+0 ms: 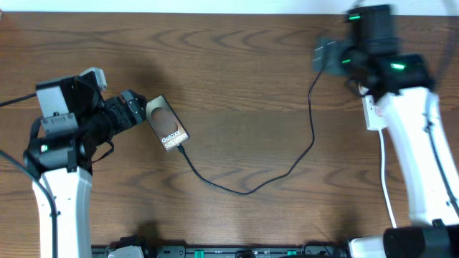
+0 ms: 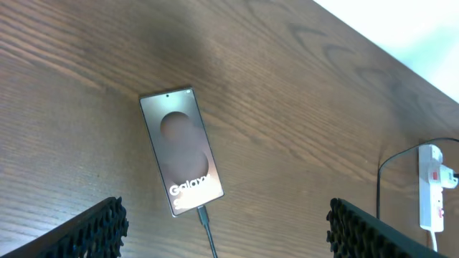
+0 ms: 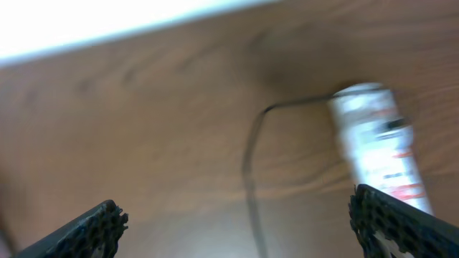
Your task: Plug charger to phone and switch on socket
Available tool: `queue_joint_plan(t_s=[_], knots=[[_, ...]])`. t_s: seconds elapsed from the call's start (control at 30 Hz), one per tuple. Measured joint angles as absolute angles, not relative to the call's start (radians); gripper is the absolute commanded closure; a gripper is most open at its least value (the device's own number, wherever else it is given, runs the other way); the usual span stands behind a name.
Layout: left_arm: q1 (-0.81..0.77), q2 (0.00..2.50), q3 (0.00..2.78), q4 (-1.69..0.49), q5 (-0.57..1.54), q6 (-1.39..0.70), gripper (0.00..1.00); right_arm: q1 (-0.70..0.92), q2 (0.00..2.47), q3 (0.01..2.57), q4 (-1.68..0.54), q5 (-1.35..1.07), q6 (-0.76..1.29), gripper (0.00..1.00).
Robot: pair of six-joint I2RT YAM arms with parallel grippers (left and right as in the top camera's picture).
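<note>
The phone (image 1: 166, 123) lies flat on the wooden table, screen up, bronze-brown with white "Galaxy" lettering (image 2: 181, 150). The charger (image 1: 247, 190), a thin black cable, runs from the phone's lower end in a loop toward the socket; its connector tip (image 2: 204, 213) sits in the phone's bottom edge. My left gripper (image 1: 138, 111) is just left of the phone, open and holding nothing (image 2: 226, 240). The white socket (image 1: 371, 113) lies at the right, partly under my right arm, and shows blurred in the right wrist view (image 3: 376, 143). My right gripper (image 1: 324, 57) hovers left of it, open (image 3: 240, 229).
The socket's white cord (image 1: 386, 179) runs toward the front edge under the right arm. A dark rail (image 1: 229, 251) lines the table's front edge. The table's back edge meets a white wall (image 2: 401, 21).
</note>
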State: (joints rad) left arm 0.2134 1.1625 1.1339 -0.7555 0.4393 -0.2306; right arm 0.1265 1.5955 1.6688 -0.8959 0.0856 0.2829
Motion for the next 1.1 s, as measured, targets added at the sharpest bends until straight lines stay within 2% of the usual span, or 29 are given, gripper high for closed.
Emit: queue_joint_plan(t_s=[0.17, 0.33, 0.5, 0.6, 0.77, 1.1], knots=[[0.213, 1.130, 1.134, -0.762, 0.446, -0.223, 0.11, -0.099, 1.564, 1.673, -0.847, -0.017, 0.259, 0.01], [0.213, 1.134, 1.134, -0.762, 0.480, -0.197, 0.11, -0.370, 1.614, 1.673, -0.847, -0.277, 0.172, 0.01], [0.213, 1.137, 1.134, -0.760, 0.495, -0.180, 0.11, -0.548, 1.730, 1.673, -0.861, -0.523, 0.053, 0.01], [0.213, 1.137, 1.134, -0.760, 0.497, -0.178, 0.11, -0.601, 1.826, 1.673, -0.871, -0.640, -0.026, 0.01], [0.213, 1.137, 1.134, -0.760, 0.499, -0.175, 0.11, -0.601, 1.962, 1.673, -0.850, -0.726, -0.095, 0.01], [0.213, 1.137, 1.134, -0.760, 0.499, -0.175, 0.11, -0.543, 2.066, 1.673, -0.820, -0.690, -0.178, 0.01]])
